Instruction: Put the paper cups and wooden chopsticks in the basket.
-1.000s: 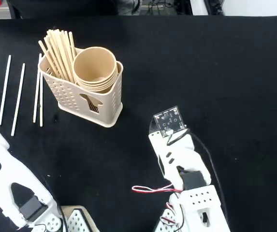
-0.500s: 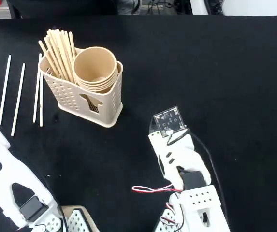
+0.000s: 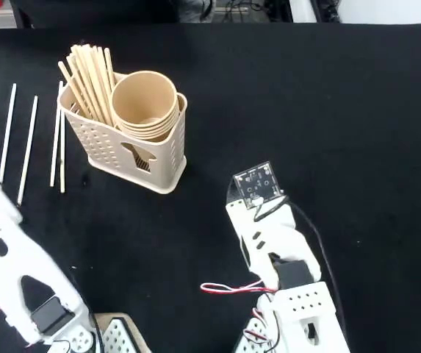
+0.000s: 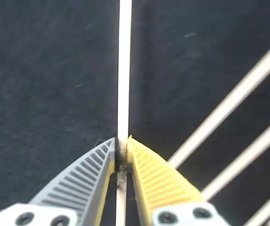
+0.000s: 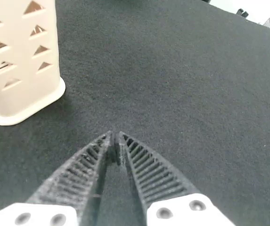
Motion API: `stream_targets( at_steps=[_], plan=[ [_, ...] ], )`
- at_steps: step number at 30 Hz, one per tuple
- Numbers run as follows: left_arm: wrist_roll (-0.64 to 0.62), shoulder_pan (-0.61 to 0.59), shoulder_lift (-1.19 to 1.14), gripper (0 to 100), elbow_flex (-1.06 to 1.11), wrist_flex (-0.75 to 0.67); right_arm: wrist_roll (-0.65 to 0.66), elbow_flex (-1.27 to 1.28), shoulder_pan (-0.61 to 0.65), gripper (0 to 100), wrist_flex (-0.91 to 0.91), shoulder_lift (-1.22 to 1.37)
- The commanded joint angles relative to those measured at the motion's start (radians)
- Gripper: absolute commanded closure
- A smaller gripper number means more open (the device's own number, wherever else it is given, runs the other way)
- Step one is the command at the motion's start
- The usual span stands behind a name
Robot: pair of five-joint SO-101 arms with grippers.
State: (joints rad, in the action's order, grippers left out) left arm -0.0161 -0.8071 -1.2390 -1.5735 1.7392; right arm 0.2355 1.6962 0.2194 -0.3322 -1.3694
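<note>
Black tabletop (image 3: 306, 95) cloth lies under everything. Closest in, the left end effector (image 4: 121, 153) is clamped on one chopstick (image 4: 124, 70). It pinches the stick right at its tips, and the stick runs straight ahead from it along the cloth. Just to one side of that grip, the other loose chopsticks (image 4: 229, 106) slant away, apart from the held one.

Over the last second the left arm (image 3: 4, 250) has crept a little forward toward this row of sticks in the high view. The sticks themselves lie where they did, so I judge the grip is just made and the lift not begun.

Farther off, the right end effector (image 5: 112, 143) is closed on nothing and has not moved. Ahead of it stands the basket (image 5: 21, 61), which already holds the stacked cups (image 3: 145, 103) and a bundle of chopsticks (image 3: 89, 77), unchanged. The cups look finished. Four sticks remain on the cloth, and the held one needs carrying well beyond the left end effector to the basket.
</note>
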Motion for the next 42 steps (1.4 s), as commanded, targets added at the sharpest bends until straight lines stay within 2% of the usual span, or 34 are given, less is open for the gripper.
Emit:
stream_targets(
  at_steps=[1,4,9,14,17,20,25,27,31,42],
  plan=[
    [-0.006,0.051,0.077,97,-0.051,0.028,0.009,-0.001,-0.006,98.2,-0.003,-0.008],
    [0.051,0.110,0.126,97,0.001,0.026,0.009,-0.001,-0.006,98.2,-0.003,-0.010],
    [0.264,0.232,0.135,97,0.028,0.023,0.009,-0.001,-0.006,98.2,-0.003,-0.010],
    [0.322,0.234,0.091,97,0.071,0.023,0.009,-0.001,-0.005,98.2,-0.003,-0.012],
    [0.465,0.248,0.064,97,0.077,0.020,0.009,-0.001,-0.005,98.2,-0.002,-0.012],
    [0.522,0.269,0.031,97,0.071,0.002,0.009,-0.001,-0.005,98.2,-0.003,-0.012],
    [0.508,0.272,0.023,96,0.071,-0.020,0.009,-0.001,-0.005,98.2,-0.003,-0.012],
    [0.489,0.269,0.014,92,0.071,-0.041,0.009,-0.001,-0.005,98.2,-0.003,-0.012],
    [0.367,0.240,0.012,83,0.073,-0.098,0.009,-0.001,-0.005,98.3,-0.003,-0.012],
    [0.270,0.236,-0.003,82,0.091,-0.235,0.009,-0.001,-0.005,98.3,-0.003,-0.010]
  ],
)
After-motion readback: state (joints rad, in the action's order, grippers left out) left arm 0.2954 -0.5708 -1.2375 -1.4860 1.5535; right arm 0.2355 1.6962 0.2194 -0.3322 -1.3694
